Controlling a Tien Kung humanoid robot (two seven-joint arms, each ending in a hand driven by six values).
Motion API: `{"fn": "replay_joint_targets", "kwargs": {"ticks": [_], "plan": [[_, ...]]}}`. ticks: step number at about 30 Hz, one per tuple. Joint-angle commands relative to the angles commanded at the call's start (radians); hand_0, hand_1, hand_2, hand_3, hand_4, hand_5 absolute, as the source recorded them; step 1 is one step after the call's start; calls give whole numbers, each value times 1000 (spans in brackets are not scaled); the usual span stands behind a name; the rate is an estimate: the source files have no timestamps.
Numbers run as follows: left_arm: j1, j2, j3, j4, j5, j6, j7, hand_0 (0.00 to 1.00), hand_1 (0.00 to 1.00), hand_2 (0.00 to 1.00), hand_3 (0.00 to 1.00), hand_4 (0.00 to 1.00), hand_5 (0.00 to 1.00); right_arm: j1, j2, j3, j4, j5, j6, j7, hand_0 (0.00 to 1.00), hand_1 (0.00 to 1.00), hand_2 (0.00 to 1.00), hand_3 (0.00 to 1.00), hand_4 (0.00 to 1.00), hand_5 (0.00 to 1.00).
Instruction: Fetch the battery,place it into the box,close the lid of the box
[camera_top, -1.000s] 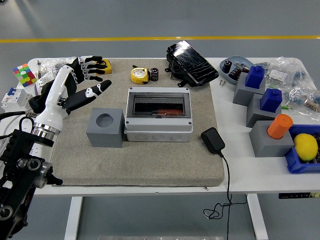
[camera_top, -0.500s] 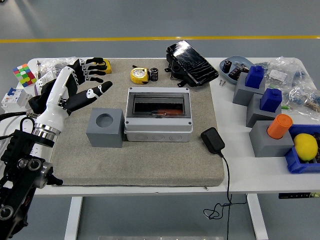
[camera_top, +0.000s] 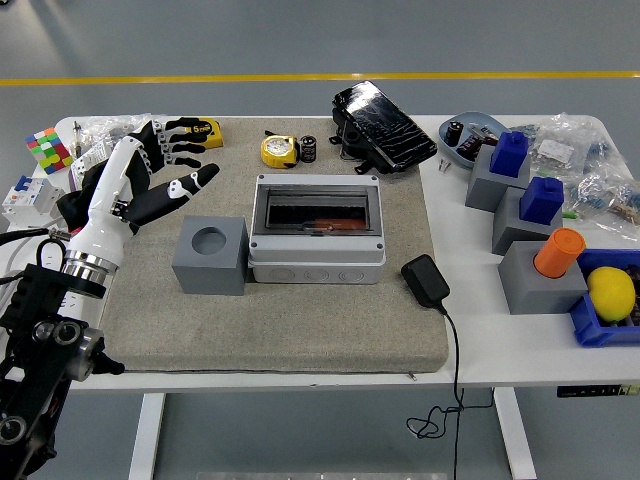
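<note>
- While the white table carries everything, a grey felt mat covers its left and middle part.
- Left arm comes in from lower left, over the mat's left edge; left hand hovers w/ fingers spread apart, thumb pointing right, holding nothing. Right arm not visible.
- Grey box sits mid-mat, clear lid down over a dark interior w/ sth reddish inside; can't tell what.
- Black bag-like item lies at mat's far edge, right of centre.
- Grey cube w/ round hole stands just beside the box on its left, below the hand.
- Right side of table: three grey blocks, two topped w/ blue pieces, one w/ an orange cylinder; blue bin holding a yellow ball near the right edge.
- Black power adapter rests at mat's right edge, cord hanging off the table front.
- Yellow tape measure sits at far side of mat.
- Battery, small dark cylinder, stands just right of the tape measure, apart from the box and well apart from the hand.
- Colour cube at far left.
</note>
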Motion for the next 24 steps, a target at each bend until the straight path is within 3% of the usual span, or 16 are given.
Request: {"fn": "replay_joint_targets", "kwargs": {"ticks": [24], "plan": [[-5, -13, -16, -24, 0, 0, 4, 477, 617, 644, 704, 998, 392, 14, -1, -5, 0, 15, 2, 5, 748, 713, 735, 767, 998, 668]]}}
